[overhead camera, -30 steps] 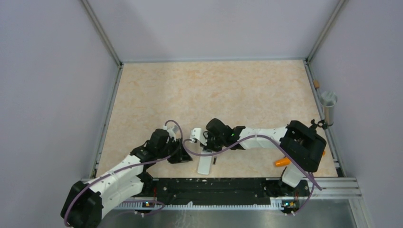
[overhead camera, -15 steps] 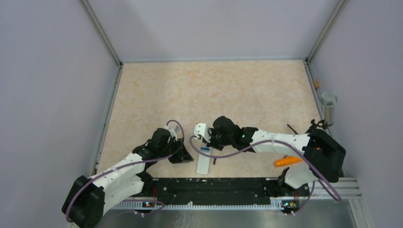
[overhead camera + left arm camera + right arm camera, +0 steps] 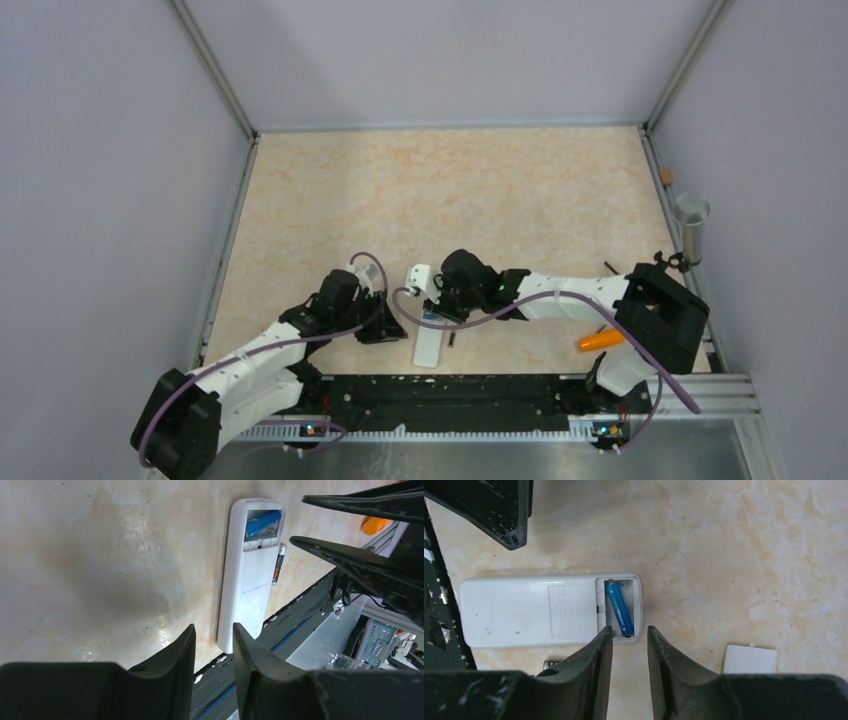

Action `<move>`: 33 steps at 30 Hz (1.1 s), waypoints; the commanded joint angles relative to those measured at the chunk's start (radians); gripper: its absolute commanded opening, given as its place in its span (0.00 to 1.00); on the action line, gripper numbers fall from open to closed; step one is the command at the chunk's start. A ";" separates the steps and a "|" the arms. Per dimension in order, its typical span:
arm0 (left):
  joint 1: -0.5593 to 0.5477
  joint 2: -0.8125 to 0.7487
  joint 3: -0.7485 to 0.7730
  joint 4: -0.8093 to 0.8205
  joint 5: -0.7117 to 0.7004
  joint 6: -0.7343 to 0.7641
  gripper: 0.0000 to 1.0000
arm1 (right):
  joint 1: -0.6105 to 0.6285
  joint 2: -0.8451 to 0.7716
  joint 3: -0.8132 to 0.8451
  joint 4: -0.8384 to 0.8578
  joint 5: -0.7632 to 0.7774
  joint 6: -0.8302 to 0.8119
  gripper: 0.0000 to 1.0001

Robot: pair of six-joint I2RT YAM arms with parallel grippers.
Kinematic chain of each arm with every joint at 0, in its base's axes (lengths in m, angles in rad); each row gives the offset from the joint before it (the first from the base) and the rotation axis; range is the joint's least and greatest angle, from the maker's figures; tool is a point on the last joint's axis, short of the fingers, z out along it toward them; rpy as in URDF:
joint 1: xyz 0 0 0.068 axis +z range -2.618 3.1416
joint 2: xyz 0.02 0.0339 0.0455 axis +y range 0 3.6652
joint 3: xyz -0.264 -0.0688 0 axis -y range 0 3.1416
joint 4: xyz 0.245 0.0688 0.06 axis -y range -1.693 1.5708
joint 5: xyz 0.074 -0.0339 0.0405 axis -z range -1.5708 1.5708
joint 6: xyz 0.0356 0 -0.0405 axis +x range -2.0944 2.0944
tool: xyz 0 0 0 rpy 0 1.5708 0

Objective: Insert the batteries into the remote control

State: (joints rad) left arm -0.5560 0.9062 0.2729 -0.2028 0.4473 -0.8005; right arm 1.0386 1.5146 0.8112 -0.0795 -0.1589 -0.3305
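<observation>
I see remote control (image 3: 529, 611) back-up, blue battery (image 3: 619, 608) skewed in open bay, dark battery (image 3: 278, 564) just beside. Right gripper (image 3: 629, 630) and left gripper (image 3: 214, 630): jaws slightly apart, empty.

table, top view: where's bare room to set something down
Bare: the far half of the table, between the back wall and the left arm and right arm. Crowded: the near strip, with the remote control, dark battery beside it and orange object.
</observation>
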 commanded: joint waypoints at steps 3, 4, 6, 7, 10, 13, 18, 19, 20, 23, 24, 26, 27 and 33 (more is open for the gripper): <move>0.001 -0.022 0.036 0.002 -0.019 0.009 0.35 | 0.007 0.071 0.077 -0.034 -0.037 -0.041 0.30; 0.001 -0.020 0.035 0.002 -0.019 0.009 0.35 | 0.006 0.074 0.078 -0.032 -0.040 -0.051 0.29; 0.001 -0.020 0.034 0.002 -0.018 0.012 0.35 | 0.008 0.078 0.080 -0.029 -0.042 -0.068 0.28; 0.001 -0.018 0.034 0.001 -0.018 0.012 0.35 | 0.007 0.080 0.081 -0.029 -0.041 -0.078 0.28; 0.002 -0.017 0.032 0.002 -0.019 0.013 0.35 | 0.007 0.087 0.086 -0.035 -0.048 -0.110 0.27; 0.002 -0.018 0.028 0.004 -0.016 0.014 0.35 | 0.006 0.090 0.086 -0.034 -0.059 -0.148 0.27; 0.002 -0.023 0.020 0.007 -0.011 0.015 0.35 | 0.007 0.096 0.074 -0.035 -0.112 -0.241 0.27; 0.001 -0.025 0.019 0.006 -0.010 0.015 0.35 | 0.007 0.097 0.069 -0.032 -0.119 -0.258 0.27; 0.001 -0.028 0.017 0.003 -0.010 0.015 0.35 | 0.007 0.097 0.064 -0.026 -0.128 -0.274 0.27; 0.002 -0.047 0.013 -0.007 -0.016 0.018 0.35 | 0.006 0.100 0.044 0.005 -0.148 -0.328 0.29; 0.001 -0.053 0.012 -0.008 -0.016 0.017 0.35 | 0.007 0.102 0.037 0.015 -0.152 -0.345 0.29; 0.001 -0.065 0.010 -0.012 -0.019 0.017 0.35 | 0.004 0.111 0.037 0.019 -0.161 -0.374 0.29; 0.002 -0.068 0.009 -0.013 -0.019 0.018 0.35 | 0.000 0.118 0.042 0.018 -0.159 -0.380 0.29; 0.002 -0.075 0.008 -0.022 -0.018 0.026 0.36 | -0.011 0.162 0.085 -0.054 -0.183 -0.437 0.26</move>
State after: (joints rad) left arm -0.5560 0.8444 0.2749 -0.2256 0.4324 -0.7944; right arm 1.0355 1.6363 0.8589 -0.0975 -0.2996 -0.6975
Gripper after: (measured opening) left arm 0.354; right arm 0.269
